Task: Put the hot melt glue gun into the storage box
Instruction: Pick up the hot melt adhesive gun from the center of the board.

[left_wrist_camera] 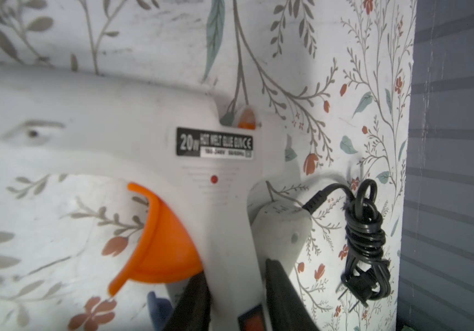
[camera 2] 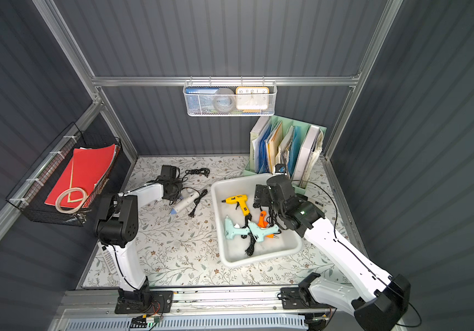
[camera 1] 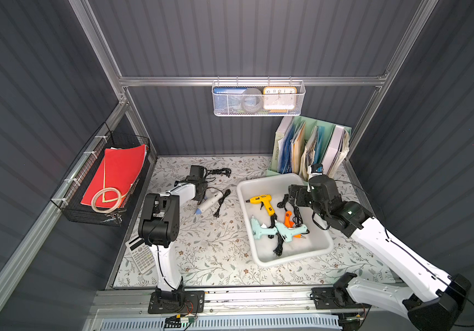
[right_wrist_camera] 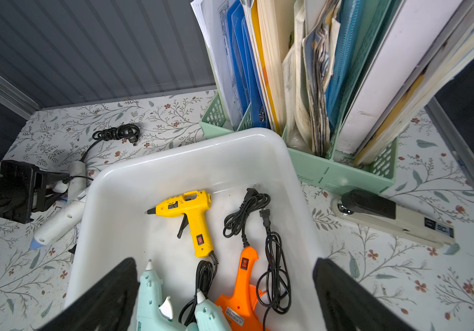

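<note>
Hot melt glue gun (left_wrist_camera: 144, 137) on table (left_wrist_camera: 344, 86) | left end effector (left_wrist_camera: 234, 269) clenched on it | right end effector (right_wrist_camera: 225, 262) released, above storage box (right_wrist_camera: 190, 146)

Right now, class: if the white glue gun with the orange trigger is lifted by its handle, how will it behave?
The white glue gun looks like rigid moulded plastic, so it should lift stiffly. Most of its length overhangs the fingers, so it may tip nose-down. The bundled cord is floppy and will probably dangle.
</note>
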Action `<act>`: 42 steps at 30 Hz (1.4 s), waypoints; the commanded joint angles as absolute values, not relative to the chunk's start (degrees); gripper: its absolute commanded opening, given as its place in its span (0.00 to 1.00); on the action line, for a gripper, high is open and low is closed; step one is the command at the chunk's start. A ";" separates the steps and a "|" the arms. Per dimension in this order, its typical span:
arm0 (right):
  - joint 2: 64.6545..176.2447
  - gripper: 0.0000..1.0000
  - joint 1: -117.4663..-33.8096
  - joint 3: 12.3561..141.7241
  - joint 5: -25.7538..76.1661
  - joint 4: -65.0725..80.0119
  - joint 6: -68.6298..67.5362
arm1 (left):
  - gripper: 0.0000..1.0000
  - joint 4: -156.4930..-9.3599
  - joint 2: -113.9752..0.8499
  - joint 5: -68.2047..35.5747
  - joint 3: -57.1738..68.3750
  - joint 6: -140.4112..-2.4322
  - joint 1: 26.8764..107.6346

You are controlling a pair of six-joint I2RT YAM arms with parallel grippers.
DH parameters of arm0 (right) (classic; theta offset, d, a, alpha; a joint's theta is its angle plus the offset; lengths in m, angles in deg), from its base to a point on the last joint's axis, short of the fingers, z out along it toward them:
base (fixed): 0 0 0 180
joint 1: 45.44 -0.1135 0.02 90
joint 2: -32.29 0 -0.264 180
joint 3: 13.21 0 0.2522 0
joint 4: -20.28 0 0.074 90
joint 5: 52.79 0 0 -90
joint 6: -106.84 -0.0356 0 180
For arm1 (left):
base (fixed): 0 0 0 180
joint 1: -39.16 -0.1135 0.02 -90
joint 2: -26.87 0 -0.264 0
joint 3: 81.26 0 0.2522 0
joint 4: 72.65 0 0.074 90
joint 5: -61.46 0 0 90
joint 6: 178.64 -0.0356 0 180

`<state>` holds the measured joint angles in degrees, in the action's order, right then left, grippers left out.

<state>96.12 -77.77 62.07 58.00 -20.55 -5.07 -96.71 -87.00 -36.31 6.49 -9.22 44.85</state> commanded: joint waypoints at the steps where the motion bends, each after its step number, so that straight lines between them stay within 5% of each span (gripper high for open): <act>1: 96.09 0.99 -77.56 62.95 58.22 -19.80 -4.19 | 0.02 -101.74 -84.32 -39.26 7.71 -10.81 44.87; 9: 99.90 0.99 -77.52 66.41 53.72 -13.97 -1.26 | 0.00 -107.68 -76.53 -41.63 12.17 -24.74 44.87; 15: 106.02 0.99 -76.93 72.71 48.64 -12.60 -0.96 | 0.00 -105.44 -70.22 -32.86 12.92 -39.63 44.87; 21: 110.60 0.98 -74.83 78.40 36.60 -9.37 -4.05 | 0.00 -99.96 -65.44 -17.04 12.80 -55.97 45.11; 29: 117.08 0.83 -70.10 84.80 12.53 -0.82 -13.54 | 0.00 -93.86 -57.66 2.31 4.92 -73.77 45.45; 35: 126.15 0.76 -69.90 93.35 -2.97 1.12 -19.72 | 0.00 -91.89 -54.04 9.33 0.11 -82.29 45.75; 42: 134.27 0.72 -71.81 100.55 -9.57 1.51 -24.25 | 0.00 -92.29 -52.16 13.59 -0.97 -90.79 46.54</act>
